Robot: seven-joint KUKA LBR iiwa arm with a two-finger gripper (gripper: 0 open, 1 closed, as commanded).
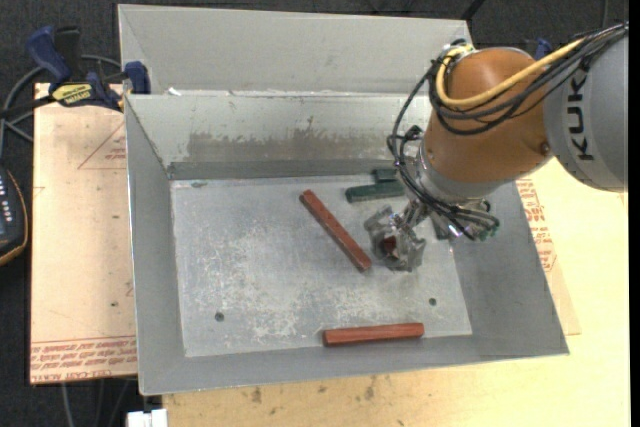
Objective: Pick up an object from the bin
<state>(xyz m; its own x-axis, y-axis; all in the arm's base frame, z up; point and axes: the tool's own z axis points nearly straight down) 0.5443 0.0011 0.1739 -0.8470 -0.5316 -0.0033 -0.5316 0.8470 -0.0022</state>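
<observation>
The step in hand looks like the approach to a grasp. The gripper [395, 243] sits low over the floor of the bin [250, 295], just beside the near, right-hand end of the slanted red-brown bar [335, 230]. That bar lies flat in the middle of the floor and is the thing closest to the tool, so I judge it the likely target. The tool's dark metal parts blur together under the orange wrist cover [485, 120]. I cannot tell whether the gripper is spread or pressed together, nor whether anything is caught in it.

If the bar is the target, the next move calls for shifting a little toward its end, turning to straddle its narrow width, then closing and lifting straight up.

Room is fair. On the side of the slanted bar away from the arm, the floor is bare out to the sloping wall. Behind the bar, a dark green piece [370, 187] lies near the foot of the back wall, close to the wrist. A second red-brown bar [372, 335] lies apart from the slanted one, along the front edge of the floor. It is clear of a vertical lift.
</observation>
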